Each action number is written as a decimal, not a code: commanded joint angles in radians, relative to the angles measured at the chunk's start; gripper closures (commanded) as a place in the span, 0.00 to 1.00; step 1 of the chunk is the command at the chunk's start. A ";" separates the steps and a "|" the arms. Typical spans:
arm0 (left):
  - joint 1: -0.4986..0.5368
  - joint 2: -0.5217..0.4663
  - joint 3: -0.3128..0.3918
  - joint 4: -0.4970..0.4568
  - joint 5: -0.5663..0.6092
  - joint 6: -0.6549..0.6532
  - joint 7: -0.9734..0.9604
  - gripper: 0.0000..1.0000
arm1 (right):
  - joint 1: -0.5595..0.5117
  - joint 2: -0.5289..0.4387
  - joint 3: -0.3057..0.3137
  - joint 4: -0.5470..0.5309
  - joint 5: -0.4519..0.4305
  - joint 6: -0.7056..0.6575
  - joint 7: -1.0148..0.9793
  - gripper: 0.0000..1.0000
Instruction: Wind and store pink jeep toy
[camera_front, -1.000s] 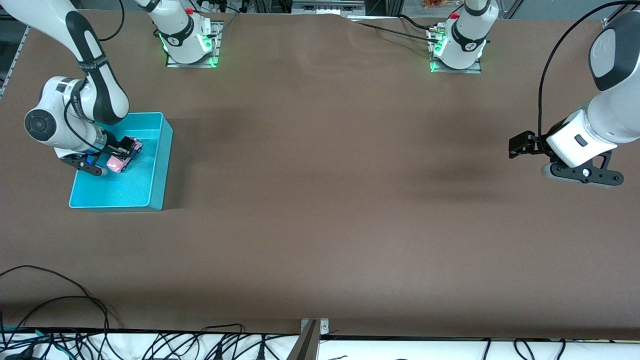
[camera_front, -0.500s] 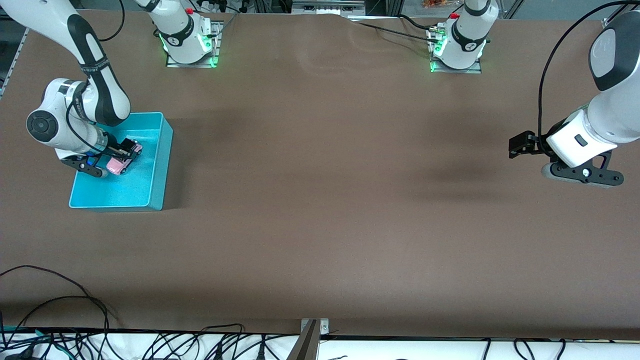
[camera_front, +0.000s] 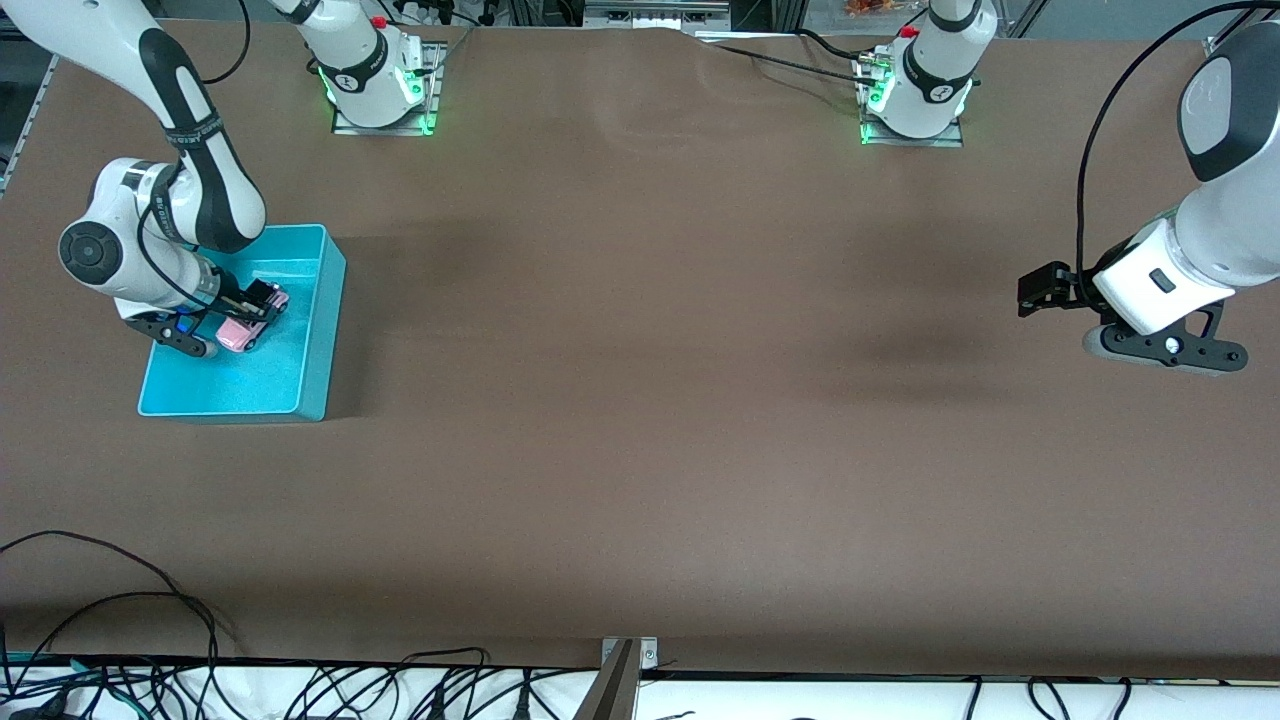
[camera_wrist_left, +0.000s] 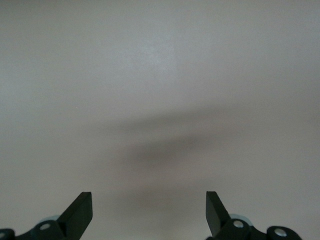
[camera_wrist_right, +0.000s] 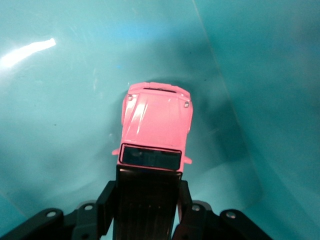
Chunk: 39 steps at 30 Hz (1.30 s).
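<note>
The pink jeep toy (camera_front: 243, 332) (camera_wrist_right: 156, 127), light pink with a black roof, hangs low inside the turquoise bin (camera_front: 310, 330) at the right arm's end of the table. My right gripper (camera_front: 248, 303) (camera_wrist_right: 148, 192) is shut on the jeep's black roof section, one finger on each side, with the pink hood sticking out ahead of the fingertips. Whether the wheels touch the bin floor cannot be told. My left gripper (camera_front: 1030, 290) (camera_wrist_left: 149, 210) waits open over bare table at the left arm's end, nothing between its fingers.
The bin's turquoise walls (camera_wrist_right: 260, 75) rise close round the jeep. The two arm bases (camera_front: 380, 80) (camera_front: 915, 90) stand at the table edge farthest from the front camera. Cables (camera_front: 300, 690) lie along the edge nearest it.
The right gripper has carried the jeep slightly lower and deeper into the bin. The left arm has not moved.
</note>
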 joint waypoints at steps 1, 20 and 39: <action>-0.005 0.002 0.007 0.016 -0.010 -0.010 0.020 0.00 | -0.004 0.015 0.019 0.002 -0.005 0.033 0.038 0.44; -0.006 0.002 0.007 0.017 -0.007 -0.009 0.013 0.00 | -0.001 -0.066 0.063 0.020 -0.001 -0.039 0.096 0.00; -0.006 0.003 0.007 0.017 -0.005 -0.007 0.013 0.00 | 0.001 -0.202 0.097 0.216 0.113 -0.329 0.099 0.00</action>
